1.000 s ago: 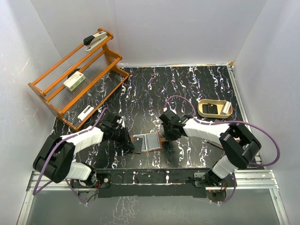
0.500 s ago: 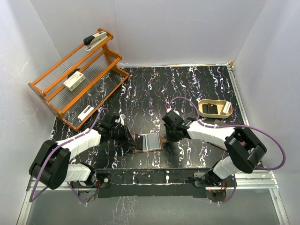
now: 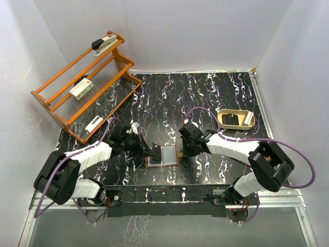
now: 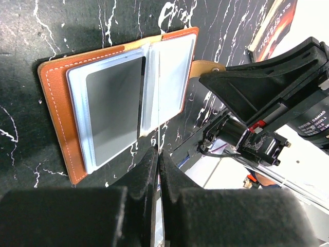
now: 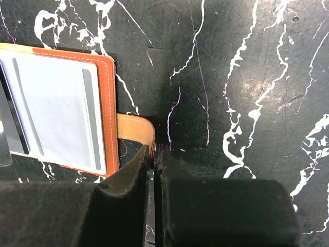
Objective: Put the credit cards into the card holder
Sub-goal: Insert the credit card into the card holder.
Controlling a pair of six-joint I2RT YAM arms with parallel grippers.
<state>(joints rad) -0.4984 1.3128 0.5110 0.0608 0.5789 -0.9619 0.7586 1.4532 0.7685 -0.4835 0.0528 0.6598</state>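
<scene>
Since a second ago the left gripper has slid in from the left of the card holder and shut, and a thin leaf now stands tilted up over the holder's left half, where it lay flat before.

The holder lies spread open on the black marbled table, brown cover down and pale pockets up. A grey credit card sits in the pocket on one side. The left jaws are pinched tight on the thin leaf, which the wrist view shows edge-on, so whether it is a card or one of the holder's own clear pockets cannot be told. On the holder's other side the right gripper has its jaws closed on the end of the snap tab — apparently pinning the holder in place.

The step in hand looks like working that leaf at the holder's spine, either seating a card or opening a pocket. Next, the left arm likely needs a shallow, straight push toward the pocket mouth, with the right keeping the tab down — a skewed angle could drag the holder.
</scene>
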